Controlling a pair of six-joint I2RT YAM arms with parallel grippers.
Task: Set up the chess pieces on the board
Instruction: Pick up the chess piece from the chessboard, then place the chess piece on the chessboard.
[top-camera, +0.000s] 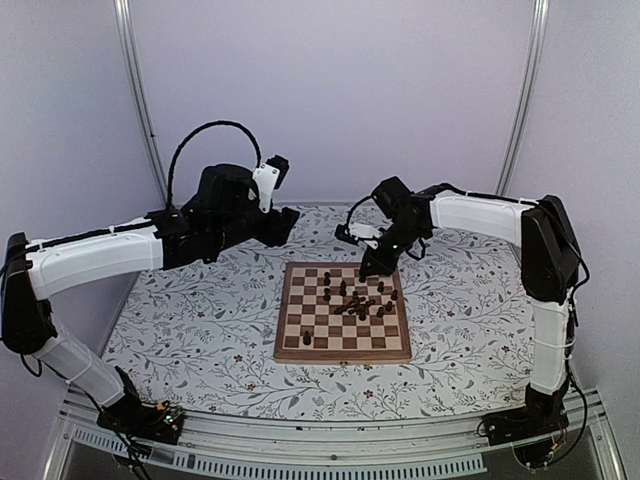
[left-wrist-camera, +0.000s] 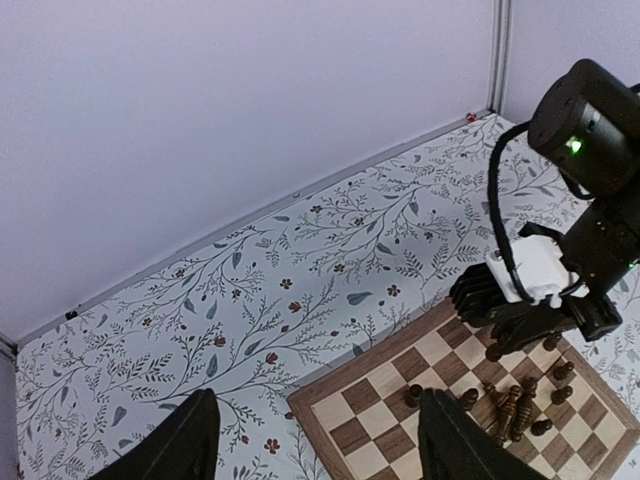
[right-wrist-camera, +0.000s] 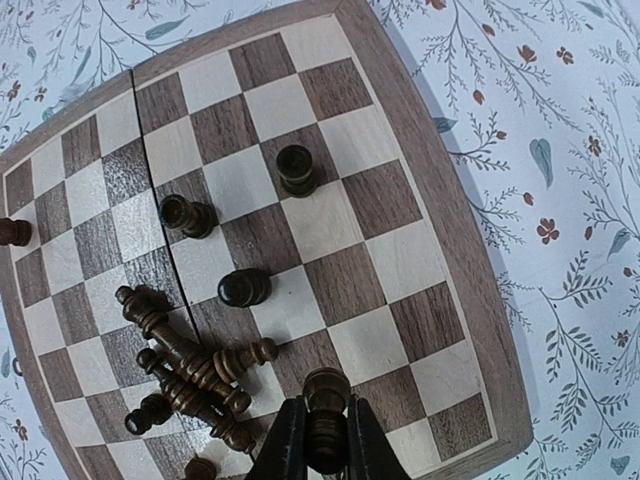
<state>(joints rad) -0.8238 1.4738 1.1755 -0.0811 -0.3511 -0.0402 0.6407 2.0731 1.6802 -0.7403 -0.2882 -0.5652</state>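
- Right gripper (right-wrist-camera: 320, 452): my two fingers are drawn in narrow on one held chessman (right-wrist-camera: 327, 392). They pinch it from both sides below its rounded head.
- Held chessman: dark brown, turned, upright between my fingers. It sits over a square close to the board's edge. I cannot tell whether its foot rests on the wood or hangs just above it.
- Left gripper (left-wrist-camera: 318, 452): my fingers (left-wrist-camera: 185, 445) are spread wide with nothing between them. It hangs above the table (top-camera: 200, 320), near the board's far left corner and not touching it.
- Chessboard (top-camera: 343, 355): square, with light tan and dark brown squares and a mid-brown border. It lies flat on the floral table, midway between my two arms. My right gripper is over its far right part.
- Heap of toppled chessmen (right-wrist-camera: 195, 375): several dark pieces lie on their sides, crossed over one another. The heap is around mid-board, just beside the held chessman.
- Standing chessmen: several are upright on separate squares, apart from the heap. They include a flat-topped one (right-wrist-camera: 296, 168) and a round-headed one (right-wrist-camera: 243, 288).
- Lone chessman (top-camera: 307, 338): upright near the board's near left corner, well apart from the rest.
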